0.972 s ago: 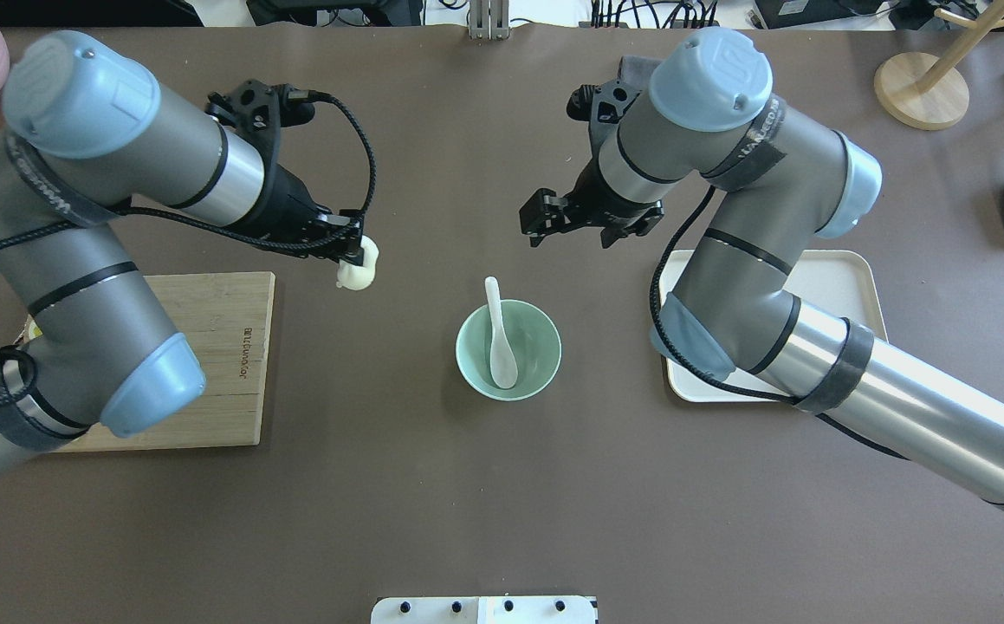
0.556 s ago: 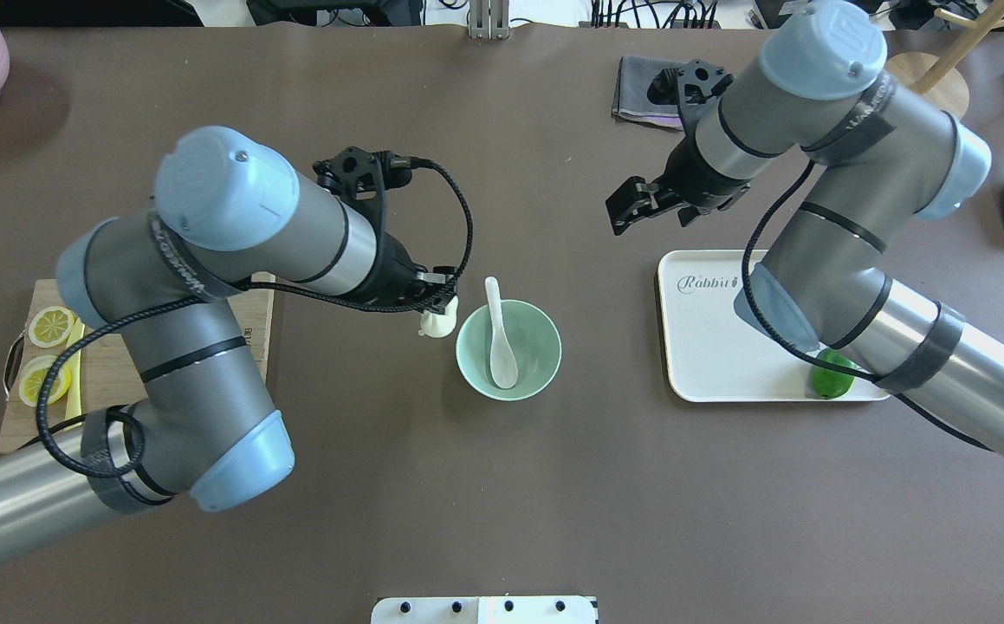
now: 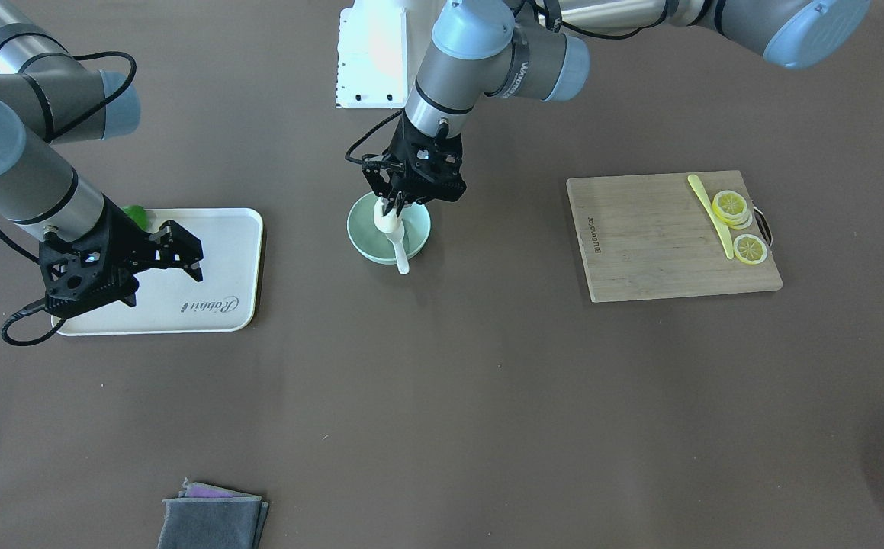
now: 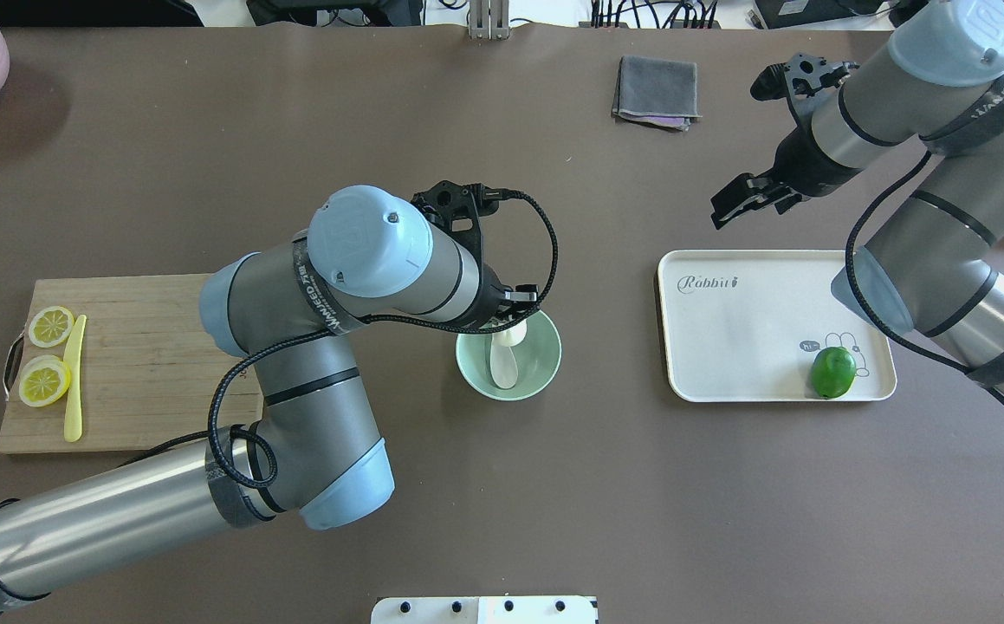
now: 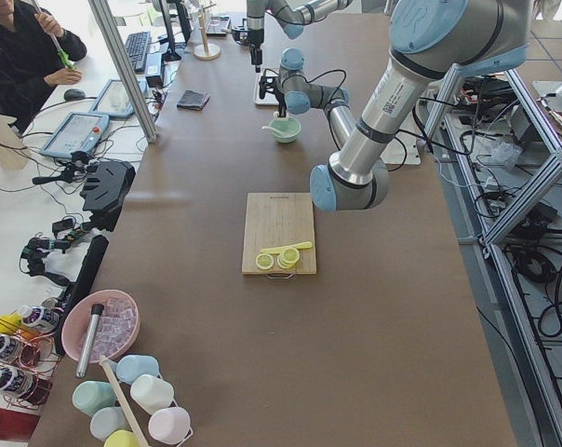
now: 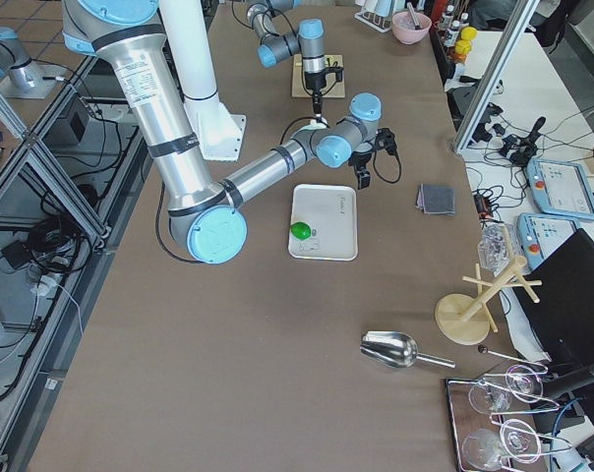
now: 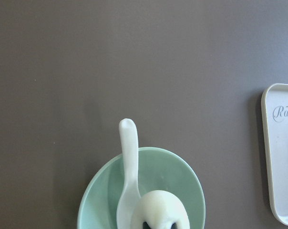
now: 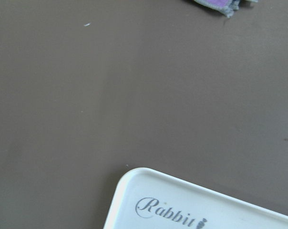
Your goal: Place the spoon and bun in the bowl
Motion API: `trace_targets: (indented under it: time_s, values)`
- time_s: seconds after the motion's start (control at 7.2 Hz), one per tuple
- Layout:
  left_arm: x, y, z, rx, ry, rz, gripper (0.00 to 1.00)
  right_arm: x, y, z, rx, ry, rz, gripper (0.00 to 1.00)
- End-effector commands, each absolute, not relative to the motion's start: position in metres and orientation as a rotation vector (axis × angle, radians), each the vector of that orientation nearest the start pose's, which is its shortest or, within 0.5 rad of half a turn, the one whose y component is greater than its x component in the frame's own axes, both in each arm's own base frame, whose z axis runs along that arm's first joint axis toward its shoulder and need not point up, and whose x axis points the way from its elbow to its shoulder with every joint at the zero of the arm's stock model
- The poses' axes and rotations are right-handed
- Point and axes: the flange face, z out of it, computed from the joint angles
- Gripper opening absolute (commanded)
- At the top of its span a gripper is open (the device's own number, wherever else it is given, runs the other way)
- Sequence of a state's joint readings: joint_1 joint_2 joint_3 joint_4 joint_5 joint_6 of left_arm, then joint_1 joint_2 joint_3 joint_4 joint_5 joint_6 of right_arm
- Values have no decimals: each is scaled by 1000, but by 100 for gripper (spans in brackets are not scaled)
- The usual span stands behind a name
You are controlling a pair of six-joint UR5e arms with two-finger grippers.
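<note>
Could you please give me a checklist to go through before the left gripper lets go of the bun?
1. The left gripper holds the bun: ok.
2. The bun is over the bowl opening: ok.
3. The spoon lies in the bowl, handle over the rim: ok.
4. The bun is clear of the spoon: cannot tell.
5. The right gripper is open, away from the bowl, over the tray: ok.

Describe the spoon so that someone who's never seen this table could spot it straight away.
Mid-table, between the wooden cutting board and the white tray, sits a mint-green bowl. The spoon lies in it, handle poking over the rim. It is short, thick and white, unlike the long thin yellow utensil on the board or the domed bun held over the bowl.
</note>
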State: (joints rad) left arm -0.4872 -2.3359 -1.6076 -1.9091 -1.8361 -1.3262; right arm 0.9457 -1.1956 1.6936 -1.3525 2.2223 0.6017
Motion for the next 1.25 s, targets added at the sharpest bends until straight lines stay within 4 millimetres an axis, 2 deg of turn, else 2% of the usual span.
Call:
trace_targets:
  time_s: [0.0,0.28,0.42,0.56,0.83,0.97,1.11]
  values:
    - [570,-424,141,201,1147,-68,98,-294,-553,384,205,-884,-246,100]
    - [563,-421,132,212,1163,-68,98,-281,-558,387,210,-879,-224,100]
    - [556,-424,142,262,1143,-68,98,-265,-562,395,209,-871,-196,100]
    - [554,-425,148,278,1131,-78,98,-260,-564,395,209,-867,-186,100]
    - [547,-425,152,279,1128,-83,98,-257,-565,397,207,-861,-178,100]
    - [534,-418,161,279,1131,-82,98,-258,-565,399,202,-857,-178,100]
    - [520,-418,176,283,1116,-90,98,-256,-565,401,171,-839,-163,100]
